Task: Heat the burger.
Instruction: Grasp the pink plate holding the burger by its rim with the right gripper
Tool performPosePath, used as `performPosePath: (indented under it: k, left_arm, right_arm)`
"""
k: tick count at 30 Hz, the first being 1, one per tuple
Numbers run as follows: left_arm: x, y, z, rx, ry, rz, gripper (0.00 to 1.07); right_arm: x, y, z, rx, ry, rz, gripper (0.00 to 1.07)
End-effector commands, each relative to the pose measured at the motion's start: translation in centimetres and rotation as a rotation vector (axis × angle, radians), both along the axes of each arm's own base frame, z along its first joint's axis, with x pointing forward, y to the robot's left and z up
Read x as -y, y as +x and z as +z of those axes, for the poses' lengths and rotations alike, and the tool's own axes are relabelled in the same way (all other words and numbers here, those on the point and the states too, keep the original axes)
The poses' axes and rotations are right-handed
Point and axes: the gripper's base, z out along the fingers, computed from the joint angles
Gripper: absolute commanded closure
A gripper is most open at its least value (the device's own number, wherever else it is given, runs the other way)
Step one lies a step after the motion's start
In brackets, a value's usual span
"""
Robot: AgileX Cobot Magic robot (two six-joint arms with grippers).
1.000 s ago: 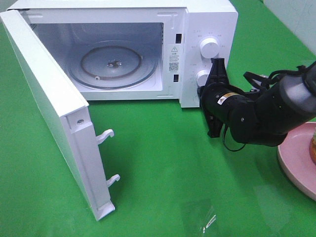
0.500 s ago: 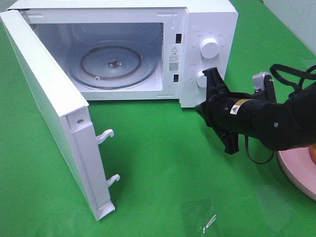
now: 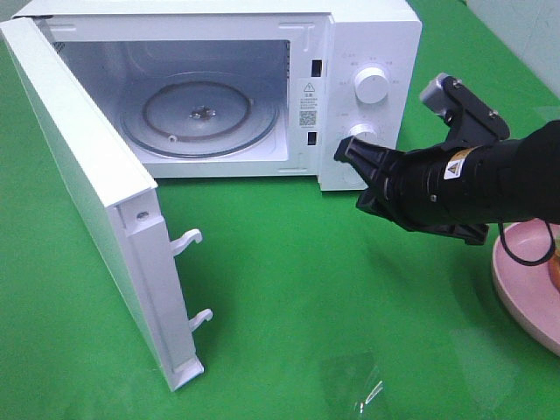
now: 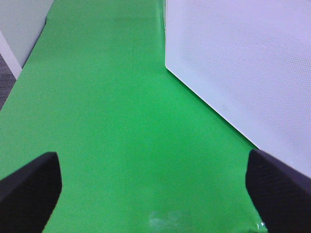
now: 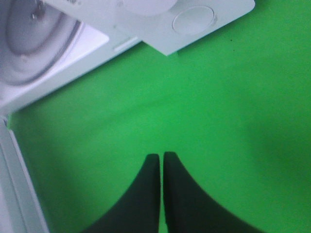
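The burger is almost wholly out of view; only a golden-brown sliver [image 3: 555,271] shows at the right edge, on the pink plate [image 3: 521,289]. The white microwave [image 3: 367,35] stands at the back with its door [image 3: 87,192] swung wide open to the left and a bare glass turntable [image 3: 199,114] inside. My right gripper [image 3: 347,154] is shut and empty. It points left, just in front of the microwave's lower knob, well away from the plate. In the right wrist view its fingers [image 5: 150,194] are pressed together above the green cloth. My left gripper [image 4: 155,194] is open and empty beside the door's outer face [image 4: 243,63].
Green cloth [image 3: 289,289] covers the table. Two white latch hooks [image 3: 185,241] stick out from the door's edge. A small clear plastic scrap [image 3: 366,391] lies near the front. The upper knob [image 3: 371,86] sits on the control panel.
My right arm has swung round and lifted: the gripper went from pointing up beside the knobs to pointing left at the lower knob. The plate shows more.
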Motion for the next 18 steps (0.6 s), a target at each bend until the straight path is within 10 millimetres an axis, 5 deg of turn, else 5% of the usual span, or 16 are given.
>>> performPosePath:
  k: [1, 18]
  left_arm:
    - [0.0, 0.0, 0.1, 0.018, 0.000, -0.001, 0.12]
    - [0.0, 0.0, 0.1, 0.018, 0.000, -0.001, 0.12]
  right_arm:
    - [0.5, -1.6, 0.3, -0.052, -0.214, 0.216, 1.04]
    - [3.0, -5.4, 2.1, -0.246, -0.527, 0.472, 0.97]
